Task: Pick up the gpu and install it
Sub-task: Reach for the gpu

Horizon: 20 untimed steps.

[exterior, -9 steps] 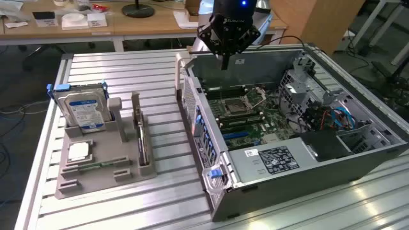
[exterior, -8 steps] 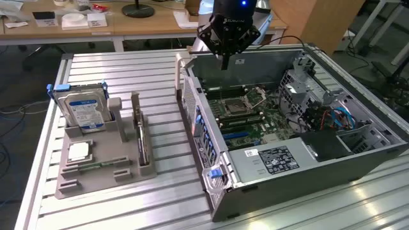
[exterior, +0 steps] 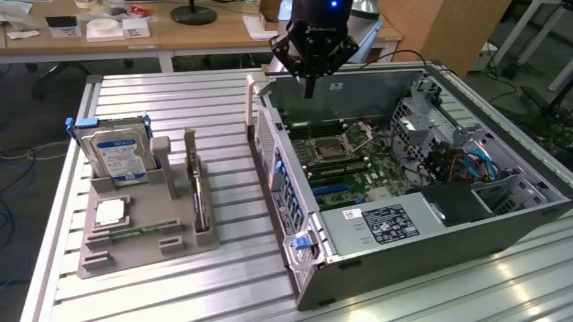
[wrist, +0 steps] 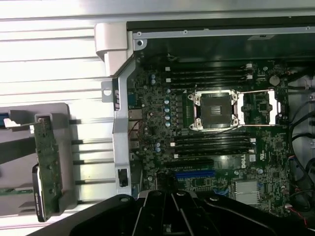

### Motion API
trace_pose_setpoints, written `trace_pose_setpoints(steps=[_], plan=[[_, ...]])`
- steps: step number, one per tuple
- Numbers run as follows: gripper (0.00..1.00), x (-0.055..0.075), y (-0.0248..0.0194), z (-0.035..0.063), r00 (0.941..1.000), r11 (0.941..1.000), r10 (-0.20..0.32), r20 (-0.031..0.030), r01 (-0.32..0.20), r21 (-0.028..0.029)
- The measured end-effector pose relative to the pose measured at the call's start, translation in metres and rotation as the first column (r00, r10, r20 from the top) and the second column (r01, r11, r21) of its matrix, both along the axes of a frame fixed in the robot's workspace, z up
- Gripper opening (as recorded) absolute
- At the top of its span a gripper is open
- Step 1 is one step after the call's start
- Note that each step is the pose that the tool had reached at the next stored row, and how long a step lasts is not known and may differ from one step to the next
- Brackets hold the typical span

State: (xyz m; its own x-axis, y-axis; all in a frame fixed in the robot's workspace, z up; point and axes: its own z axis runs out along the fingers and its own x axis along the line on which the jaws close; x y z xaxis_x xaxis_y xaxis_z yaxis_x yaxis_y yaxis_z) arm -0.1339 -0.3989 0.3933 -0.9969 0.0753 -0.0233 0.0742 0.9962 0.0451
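The gpu (exterior: 197, 188) stands on its edge in a slot of the grey holder (exterior: 143, 248), at the exterior view's left, its pale bracket end up. From the wrist it is a thin green-edged card (wrist: 47, 167). My gripper (exterior: 309, 90) hangs shut and empty above the open computer case (exterior: 430, 235), well apart from the gpu. Its dark fingers (wrist: 172, 201) sit over the motherboard (wrist: 216, 147).
The holder also carries a silver hard drive (exterior: 117, 157) with a blue-white label, a processor chip (exterior: 109, 211) and a narrow memory stick (exterior: 134, 233). The case lies on a ribbed metal table (exterior: 179, 100); cables and a drive cage fill its right side (exterior: 447, 154).
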Motion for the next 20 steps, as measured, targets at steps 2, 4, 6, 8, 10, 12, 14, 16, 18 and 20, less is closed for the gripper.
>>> trace_pose_setpoints(steps=[2, 4, 6, 8, 10, 12, 14, 16, 18, 20], plan=[[0.11, -0.005, 0.0000, 0.0000, 1.0000, 1.0000, 0.000, 0.0001, 0.000, 0.0000], [0.11, -0.009, 0.0000, 0.0000, 1.0000, 1.0000, 0.000, 0.0001, 0.000, 0.0000], [0.11, -0.013, 0.0000, 0.0000, 1.0000, 1.0000, 0.000, 0.0000, 0.000, 0.0000], [0.11, -0.018, 0.0000, 0.0000, 1.0000, 1.0000, 0.000, 0.0000, 0.000, 0.0000], [0.11, -0.022, -0.0001, 0.0000, 1.0000, 1.0000, 0.000, 0.0000, 0.000, -0.0001], [0.11, -0.026, -0.0001, 0.0000, 1.0000, 1.0000, 0.000, -0.0001, 0.000, 0.0000], [0.11, -0.031, 0.0000, 0.0000, 1.0000, 1.0000, 0.000, 0.0000, 0.000, 0.0000], [0.11, -0.036, -0.0001, 0.0000, 1.0000, 1.0000, 0.000, 0.0000, 0.000, 0.0000], [0.11, -0.040, -0.0001, 0.0000, 1.0000, 1.0000, 0.000, 0.0000, 0.000, 0.0000], [0.11, -0.045, -0.0001, 0.0000, 1.0000, 1.0000, 0.000, 0.0000, 0.000, 0.0000]])
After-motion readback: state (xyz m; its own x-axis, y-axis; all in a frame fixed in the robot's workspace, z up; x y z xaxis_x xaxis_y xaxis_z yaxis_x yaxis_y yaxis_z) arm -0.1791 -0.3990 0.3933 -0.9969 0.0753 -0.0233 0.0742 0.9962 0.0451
